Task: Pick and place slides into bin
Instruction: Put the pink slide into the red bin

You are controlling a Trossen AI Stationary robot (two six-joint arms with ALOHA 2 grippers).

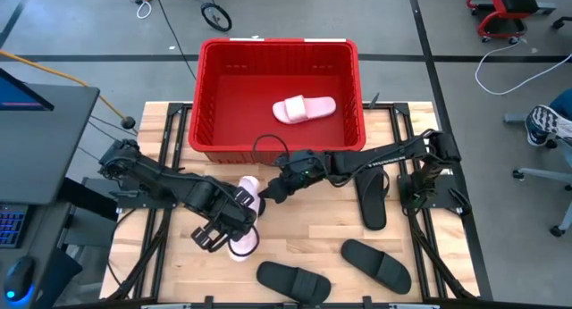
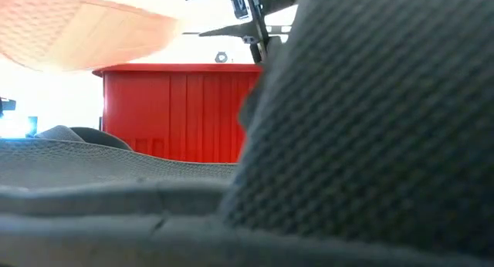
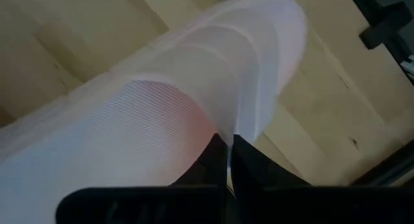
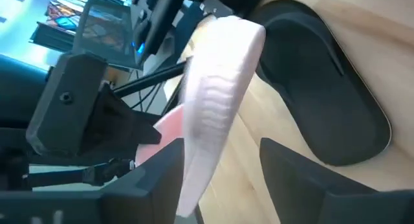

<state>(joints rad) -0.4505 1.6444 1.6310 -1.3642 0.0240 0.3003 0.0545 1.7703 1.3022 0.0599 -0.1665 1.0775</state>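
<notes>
Standing over the wooden surface [image 1: 304, 242], I see both tools meet at a pale pink slide [image 1: 247, 218] low in the frame's centre. The left tool [image 1: 239, 221] is clamped on it; the right tool [image 1: 272, 189] has fingers apart around its end. Another pink slide [image 1: 304, 108] lies inside the red bin [image 1: 201, 95], three black slides [image 1: 374, 198] at lower right.

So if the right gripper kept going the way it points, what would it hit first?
The right gripper points toward the pale slide held between both arms; its fingers already flank it, so likely that, then the left gripper.
</notes>
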